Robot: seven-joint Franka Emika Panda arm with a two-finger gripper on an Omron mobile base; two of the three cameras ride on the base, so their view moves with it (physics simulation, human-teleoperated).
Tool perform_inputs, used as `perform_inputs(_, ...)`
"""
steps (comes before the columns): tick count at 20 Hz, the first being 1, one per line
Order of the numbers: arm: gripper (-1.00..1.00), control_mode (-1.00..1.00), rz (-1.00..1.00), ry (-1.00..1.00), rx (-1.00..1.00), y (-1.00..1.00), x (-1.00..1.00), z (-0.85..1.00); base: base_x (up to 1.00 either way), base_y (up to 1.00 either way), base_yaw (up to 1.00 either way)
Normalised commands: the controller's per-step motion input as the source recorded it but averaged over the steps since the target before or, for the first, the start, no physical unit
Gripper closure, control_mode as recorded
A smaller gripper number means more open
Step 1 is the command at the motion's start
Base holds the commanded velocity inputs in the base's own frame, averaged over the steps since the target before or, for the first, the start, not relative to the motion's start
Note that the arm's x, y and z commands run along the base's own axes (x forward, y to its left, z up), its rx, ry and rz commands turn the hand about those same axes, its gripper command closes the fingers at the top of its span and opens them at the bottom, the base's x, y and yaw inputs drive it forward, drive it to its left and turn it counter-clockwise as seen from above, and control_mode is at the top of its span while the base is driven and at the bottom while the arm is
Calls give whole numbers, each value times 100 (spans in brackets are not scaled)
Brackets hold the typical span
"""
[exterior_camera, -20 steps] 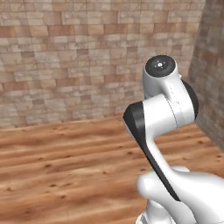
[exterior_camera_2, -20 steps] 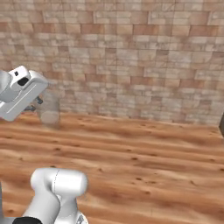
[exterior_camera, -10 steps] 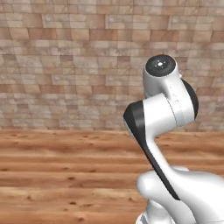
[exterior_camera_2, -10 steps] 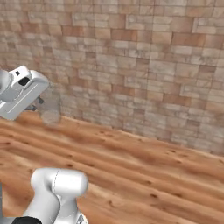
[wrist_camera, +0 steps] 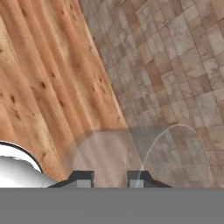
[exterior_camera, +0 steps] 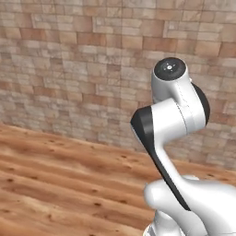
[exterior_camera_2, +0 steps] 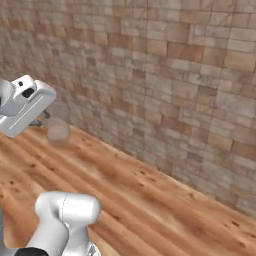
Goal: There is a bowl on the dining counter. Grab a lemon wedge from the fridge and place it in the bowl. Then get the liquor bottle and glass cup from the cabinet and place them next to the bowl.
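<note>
Facing a brick wall [exterior_camera_2: 165, 85] over a wooden floor [exterior_camera_2: 150, 210], the white arm [exterior_camera: 173, 124] carries the gripper [wrist_camera: 109, 178] nearly closed, its dark fingertips [wrist_camera: 81, 178] pinching the glass cup [wrist_camera: 135, 153], which hangs in the air just beside the hand and looks empty

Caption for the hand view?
Gripper shut on the glass cup, above wood floor beside brick wall.

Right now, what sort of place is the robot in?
Probably an indoor room, at a bare stretch: a brick wall meets a wooden plank floor. The tool carries a clear glass cup.
</note>
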Motion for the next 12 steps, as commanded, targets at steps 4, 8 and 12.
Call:
perform_inputs(4,100,100,0,0,0,0,0,0,100,0,45)
perform_inputs(8,100,100,0,0,0,0,0,0,100,0,43)
perform_inputs(12,100,100,0,0,0,0,0,0,100,0,41)
